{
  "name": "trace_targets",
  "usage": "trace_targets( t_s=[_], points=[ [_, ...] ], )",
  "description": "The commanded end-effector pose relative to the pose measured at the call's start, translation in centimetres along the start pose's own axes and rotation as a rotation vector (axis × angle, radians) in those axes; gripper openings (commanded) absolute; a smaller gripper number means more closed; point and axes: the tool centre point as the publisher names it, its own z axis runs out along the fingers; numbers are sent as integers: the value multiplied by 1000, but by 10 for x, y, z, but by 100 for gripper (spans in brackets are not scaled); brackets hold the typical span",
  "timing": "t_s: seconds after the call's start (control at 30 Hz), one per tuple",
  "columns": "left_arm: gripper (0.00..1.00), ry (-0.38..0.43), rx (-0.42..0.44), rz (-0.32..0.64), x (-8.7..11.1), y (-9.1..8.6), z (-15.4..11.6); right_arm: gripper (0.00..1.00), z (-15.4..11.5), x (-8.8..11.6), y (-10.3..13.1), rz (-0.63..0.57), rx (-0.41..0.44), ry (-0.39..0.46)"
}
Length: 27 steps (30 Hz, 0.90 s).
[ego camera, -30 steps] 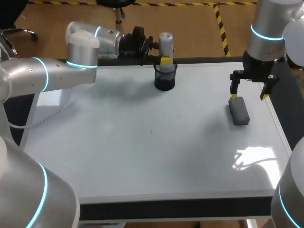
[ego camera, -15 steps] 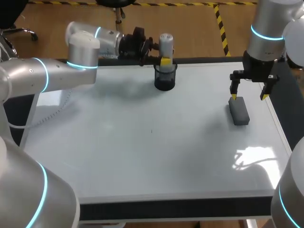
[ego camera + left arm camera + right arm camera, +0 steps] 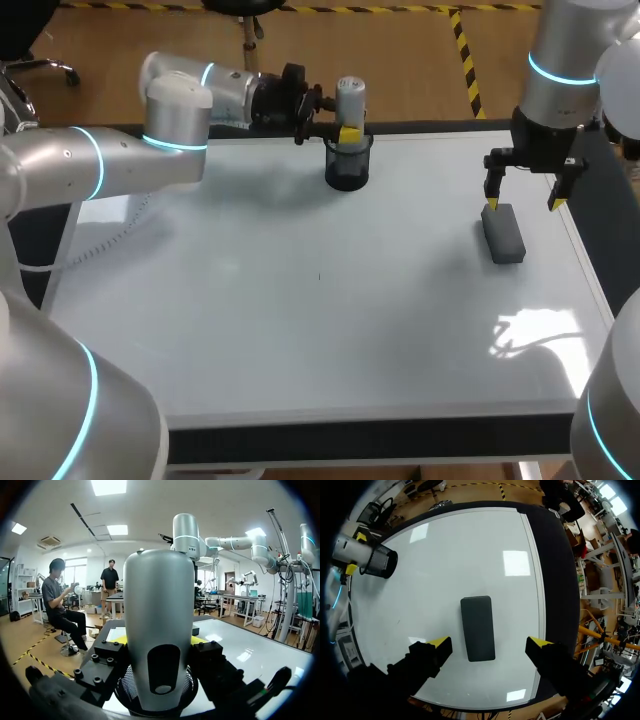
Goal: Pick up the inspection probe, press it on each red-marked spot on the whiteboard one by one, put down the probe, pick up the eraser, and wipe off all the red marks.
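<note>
The left arm's fingers (image 3: 345,128) look clenched on the silver, round-topped inspection probe (image 3: 349,98). The probe stands upright in a black mesh cup (image 3: 347,170) at the far edge of the white whiteboard (image 3: 300,330). The right arm's fingers (image 3: 522,203) hang released above the dark grey block eraser (image 3: 503,234), which lies flat near the board's right edge.

I judge the step to be the switch from probe to eraser. Next, the left fingers should let go of the probe, and the right should lower and close across the eraser's narrow sides. No red marks show, only a tiny dark speck (image 3: 320,277). Nothing blocks the descent.
</note>
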Motion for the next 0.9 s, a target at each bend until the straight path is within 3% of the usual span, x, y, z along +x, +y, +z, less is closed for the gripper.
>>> trace_targets(
  t_s=[0.03, 0.33, 0.47, 0.67, 0.77, 0.9],
  points=[
    [0, -8, -2, -8, -1, 3, -3, 100, -1, -1, 0, -1, -1, 0],
    [0, -16, -3, -17, -3, 6, -6, 100, -1, -1, 0, -1, -1, 0],
    [25, -16, 1, -19, -3, 6, -6, 100, -1, -1, 0, -1, -1, 0],
    [37, -14, 4, -17, -4, 4, -4, 100, -1, -1, 0, -1, -1, 0],
    [53, -13, 6, -18, -4, 3, -3, 100, -1, -1, 0, -1, -1, 0],
    [97, -7, 5, -20, -4, 3, -2, 100, -1, -1, 0, -1, -1, 0]
  ],
)
